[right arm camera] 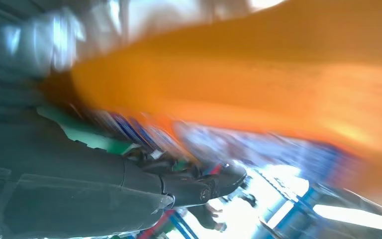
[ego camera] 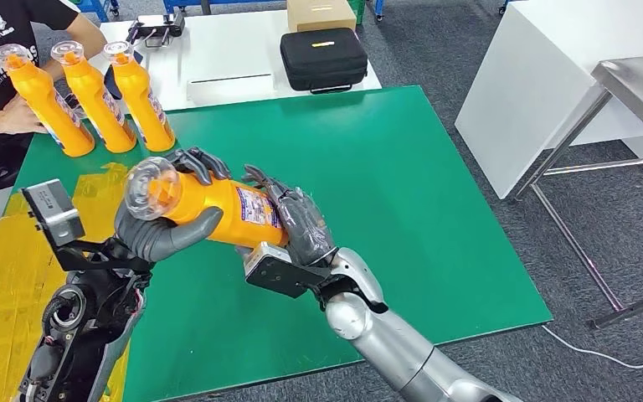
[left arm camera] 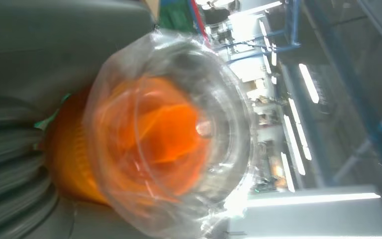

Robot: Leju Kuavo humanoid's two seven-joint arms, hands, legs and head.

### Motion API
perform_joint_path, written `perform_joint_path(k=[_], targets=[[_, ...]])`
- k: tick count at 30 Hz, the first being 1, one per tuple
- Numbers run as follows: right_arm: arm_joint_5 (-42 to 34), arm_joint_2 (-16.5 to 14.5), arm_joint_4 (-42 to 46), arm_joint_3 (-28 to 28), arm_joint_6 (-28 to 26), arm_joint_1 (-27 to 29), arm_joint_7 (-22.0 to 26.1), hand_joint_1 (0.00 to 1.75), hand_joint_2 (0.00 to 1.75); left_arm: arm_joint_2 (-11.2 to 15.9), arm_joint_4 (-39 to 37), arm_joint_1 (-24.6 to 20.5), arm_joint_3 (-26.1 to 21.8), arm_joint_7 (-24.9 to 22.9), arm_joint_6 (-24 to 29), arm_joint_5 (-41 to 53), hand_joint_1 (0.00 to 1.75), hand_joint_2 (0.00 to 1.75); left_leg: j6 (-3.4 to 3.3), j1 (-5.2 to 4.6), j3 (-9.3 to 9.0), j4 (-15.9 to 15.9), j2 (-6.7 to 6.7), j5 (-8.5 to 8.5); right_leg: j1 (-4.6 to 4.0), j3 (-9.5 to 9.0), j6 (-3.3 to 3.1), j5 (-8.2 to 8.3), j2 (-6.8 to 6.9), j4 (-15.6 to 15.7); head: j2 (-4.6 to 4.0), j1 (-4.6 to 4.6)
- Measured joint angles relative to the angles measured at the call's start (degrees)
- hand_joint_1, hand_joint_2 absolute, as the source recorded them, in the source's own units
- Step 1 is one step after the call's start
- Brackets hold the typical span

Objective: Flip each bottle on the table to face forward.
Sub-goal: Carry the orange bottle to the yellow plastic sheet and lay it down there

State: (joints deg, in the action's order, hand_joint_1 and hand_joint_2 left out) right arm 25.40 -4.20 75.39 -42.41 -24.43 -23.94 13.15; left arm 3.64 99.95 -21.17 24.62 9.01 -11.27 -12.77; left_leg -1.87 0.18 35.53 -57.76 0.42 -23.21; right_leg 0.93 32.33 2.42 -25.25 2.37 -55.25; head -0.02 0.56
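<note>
Lifted above the green counter [ego camera: 402, 193], an orange bottle [ego camera: 218, 205] is gripped on its side by both hands: the left hand [ego camera: 163, 226] near the clear cap, the right hand [ego camera: 301, 222] at the base. At eleven o'clock, three bottles [ego camera: 92, 96] stand upright, judged finished.

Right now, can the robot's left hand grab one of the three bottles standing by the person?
Probably not yet. The left hand already grips the held bottle together with the right hand, so it isn't free for the three bottles.
</note>
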Motion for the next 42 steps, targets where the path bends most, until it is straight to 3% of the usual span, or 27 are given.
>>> perform_joint_path(k=[15,18,23,26,32,39,42], targets=[[-2.2,2.4,11.4,3.5,-2.8,1.4,0.6,0.00,1.75,0.3,1.1,3.1,-7.3,2.8,6.4,4.0,1.75,1.75,0.00,0.00,0.01,0.0,0.00,0.00,0.01,0.01,0.00,0.00,0.01,0.0,0.01,-0.02],[-2.1,2.8,12.7,4.2,-3.7,1.7,1.2,0.00,1.75,0.3,1.3,3.4,-7.9,3.3,11.8,12.4,1.75,1.75,0.00,0.00,0.01,0.0,0.00,0.00,0.00,0.01,0.00,0.00,0.01,0.0,0.00,-0.02],[0.0,3.7,16.2,5.4,-6.4,2.7,2.5,0.00,1.75,0.4,1.5,3.7,-9.2,2.2,25.2,37.8,1.75,1.75,0.00,0.00,0.01,0.0,0.00,0.00,0.00,0.02,0.00,0.00,0.01,0.0,0.01,-0.01],[1.6,4.6,19.4,6.5,-7.6,3.4,2.7,0.00,1.75,1.0,1.5,4.1,-10.7,0.7,29.5,49.8,1.75,1.75,0.00,0.00,0.01,0.0,0.00,0.00,0.00,0.02,0.00,0.00,0.00,0.0,0.01,-0.01],[3.6,7.2,24.8,8.8,-9.9,5.1,3.5,0.00,1.75,3.2,1.0,5.7,-13.1,-2.0,33.4,69.5,1.75,1.75,0.00,0.00,0.02,0.0,0.00,-0.01,0.01,0.03,0.00,-0.01,0.01,0.0,0.00,-0.02],[3.8,8.9,27.5,10.0,-10.5,6.3,3.8,0.00,1.75,4.5,0.5,6.7,-14.0,-3.0,33.9,74.2,1.75,1.75,0.00,-0.01,0.02,0.0,0.00,-0.01,0.01,0.03,0.00,0.00,0.01,0.0,0.01,-0.02],[4.1,9.5,28.3,10.2,-11.6,6.7,4.3,0.00,1.75,5.5,-0.1,6.8,-13.9,-5.2,32.0,84.3,1.75,1.75,0.00,-0.01,0.02,0.0,0.01,-0.01,0.01,0.03,0.00,0.00,0.01,0.0,0.00,-0.01]])
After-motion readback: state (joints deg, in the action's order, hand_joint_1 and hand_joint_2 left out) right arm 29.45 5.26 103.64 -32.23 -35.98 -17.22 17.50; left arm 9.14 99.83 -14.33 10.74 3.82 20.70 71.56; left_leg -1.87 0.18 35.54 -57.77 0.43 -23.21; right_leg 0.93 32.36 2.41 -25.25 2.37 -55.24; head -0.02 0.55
